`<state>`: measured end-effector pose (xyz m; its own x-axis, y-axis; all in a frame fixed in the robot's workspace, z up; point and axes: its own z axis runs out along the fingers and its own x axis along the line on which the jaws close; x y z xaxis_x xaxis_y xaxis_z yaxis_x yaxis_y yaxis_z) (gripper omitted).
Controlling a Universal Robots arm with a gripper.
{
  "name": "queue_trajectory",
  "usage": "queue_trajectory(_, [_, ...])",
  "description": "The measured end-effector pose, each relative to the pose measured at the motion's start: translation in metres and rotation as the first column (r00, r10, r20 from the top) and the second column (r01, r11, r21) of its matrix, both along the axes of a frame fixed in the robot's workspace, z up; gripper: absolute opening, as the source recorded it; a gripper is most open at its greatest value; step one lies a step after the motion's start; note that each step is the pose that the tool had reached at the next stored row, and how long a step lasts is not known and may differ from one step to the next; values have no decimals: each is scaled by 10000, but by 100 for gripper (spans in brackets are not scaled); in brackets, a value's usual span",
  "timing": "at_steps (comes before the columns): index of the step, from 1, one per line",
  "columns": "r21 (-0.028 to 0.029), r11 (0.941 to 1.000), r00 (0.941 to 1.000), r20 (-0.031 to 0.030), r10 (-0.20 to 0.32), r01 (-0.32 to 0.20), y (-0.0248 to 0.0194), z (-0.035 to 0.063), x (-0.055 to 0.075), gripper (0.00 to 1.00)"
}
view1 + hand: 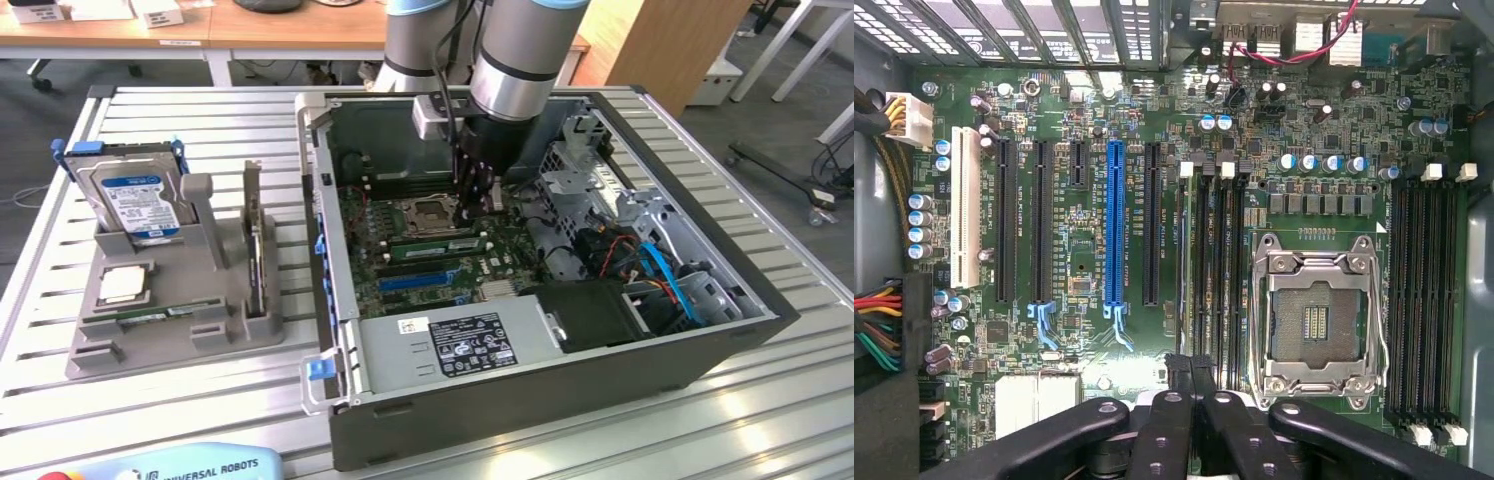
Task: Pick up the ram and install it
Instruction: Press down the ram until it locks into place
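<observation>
Setting: we see an open black computer case (pixel 534 390) on a slatted metal tabletop (pixel 747 420). The grey robot arm (pixel 514 60) reaches down into it at upper centre of the exterior view.
Jaws: clenched, pads pressed together over the green motherboard (pixel 1084 250). They sit at one end of the black memory slots (pixel 1226 280) beside the silver processor socket (pixel 1316 315). Nothing is pinched between them.
Ram: long thin green circuit-board stick (pixel 427 239), as we read it, standing along the slots at centre frame, just below the socket. The jaws are at its right end.
Spare: a like green stick (pixel 150 315) lies in the grey plastic holder (pixel 174 345) at left of frame, near the silver hard drive with a blue label (pixel 134 200).
Done: by our judgement, the pick-up and the carry to the slots.
Left: seating; we cannot tell whether the stick is pressed home or latched.
</observation>
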<state>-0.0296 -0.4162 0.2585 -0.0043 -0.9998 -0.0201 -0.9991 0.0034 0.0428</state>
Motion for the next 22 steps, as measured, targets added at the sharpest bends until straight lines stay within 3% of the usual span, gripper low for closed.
queue_trajectory(22, [-1,10000,10000,0,0,0,0,0,133,10])
